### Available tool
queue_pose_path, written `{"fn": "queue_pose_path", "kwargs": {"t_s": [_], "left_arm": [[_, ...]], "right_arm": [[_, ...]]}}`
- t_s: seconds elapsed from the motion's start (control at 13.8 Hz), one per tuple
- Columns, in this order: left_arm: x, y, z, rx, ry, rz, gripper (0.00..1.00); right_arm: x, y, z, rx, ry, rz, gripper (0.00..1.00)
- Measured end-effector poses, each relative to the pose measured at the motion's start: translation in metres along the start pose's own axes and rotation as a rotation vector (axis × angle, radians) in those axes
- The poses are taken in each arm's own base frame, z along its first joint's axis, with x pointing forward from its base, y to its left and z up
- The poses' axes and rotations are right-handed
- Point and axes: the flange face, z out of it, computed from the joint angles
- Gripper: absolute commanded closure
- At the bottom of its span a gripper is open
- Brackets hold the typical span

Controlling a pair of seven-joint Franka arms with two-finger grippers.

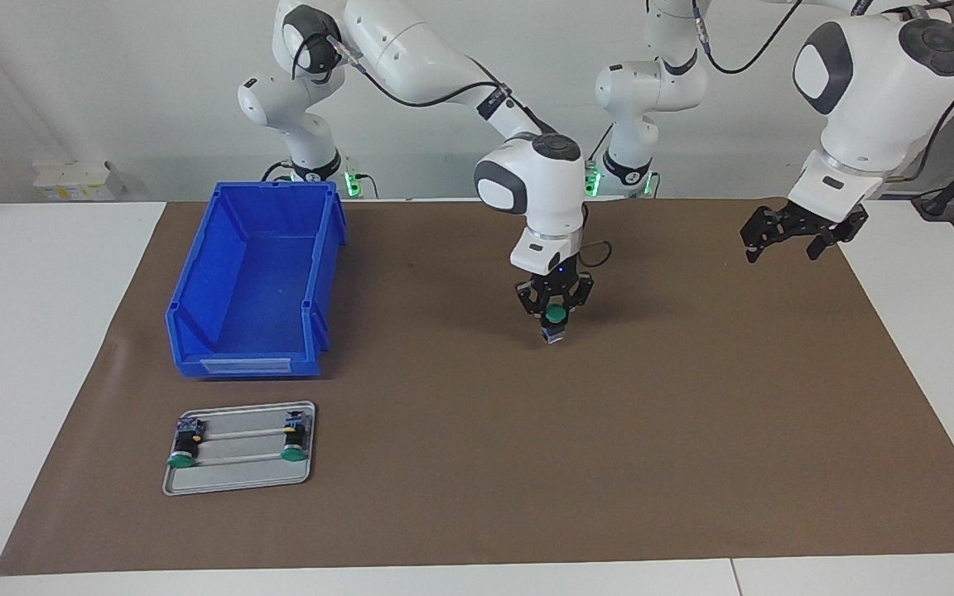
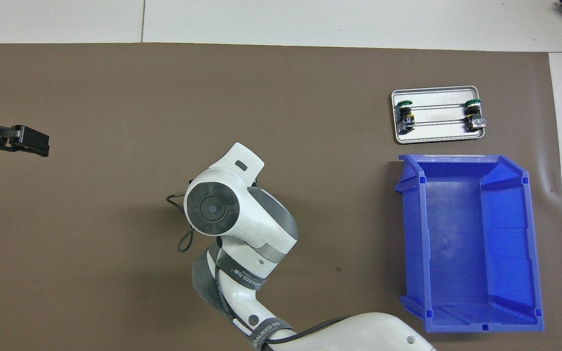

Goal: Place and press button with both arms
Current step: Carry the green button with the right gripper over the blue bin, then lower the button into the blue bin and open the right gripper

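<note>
The button (image 1: 556, 315), a small push-button switch with a round flat green cap on a stubby black body, is hanging in the right gripper (image 1: 555, 313) over the middle of the brown paper-like mat (image 1: 609, 430) that is covering the white table (image 1: 46, 331). In the facing view its green cap is facing the camera, away from the robots, and its body with a blue end is showing just below the cap; the direction of its long axis cannot be told for sure. In the overhead view the right arm's wrist is hiding both the button and the gripper.

The right gripper's black fingers are clenching on the button from both sides, pointing down at a tilt. Its white arm is carrying a dark band with pale lettering, only partly readable.

The left gripper (image 1: 783, 242) is waiting in the air over the left arm's end of the mat, pointing straight down, with its fingers spread apart and holding nothing.

Toward the right arm's end of the table, a blue plastic open-fronted storage bin (image 1: 255, 273) is standing on the mat, with a pale blank-looking label strip on its front lip. Just beside the bin and farther from the robots, a flat grey metal tray (image 1: 237, 476) with rounded corners is lying on the mat. Two more green-capped buttons (image 1: 185, 447) (image 1: 295, 439) are lying on the tray, one at each end, their caps pointing away from the robots.
</note>
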Motion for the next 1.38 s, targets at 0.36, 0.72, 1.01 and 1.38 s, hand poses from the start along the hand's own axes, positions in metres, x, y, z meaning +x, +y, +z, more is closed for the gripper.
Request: {"fn": "queue_pose_path", "kwargs": {"t_s": [0.36,0.72,1.01,1.38], "left_arm": [[0.0,0.004,0.0,-0.039,0.002,0.0,0.0],[0.0,0.007,0.0,-0.069,0.002,-0.003,0.0],[0.0,0.009,0.001,-0.07,0.001,0.001,0.0],[0.0,0.003,0.001,-0.07,0.001,-0.01,0.0]], "right_arm": [[0.095,0.168,-0.071,-0.076,0.027,0.176,1.0],[0.125,0.362,-0.095,-0.098,-0.074,0.124,1.0],[0.095,0.478,-0.086,-0.06,-0.164,0.075,1.0],[-0.002,0.493,-0.086,-0.032,-0.275,0.078,1.0]]}}
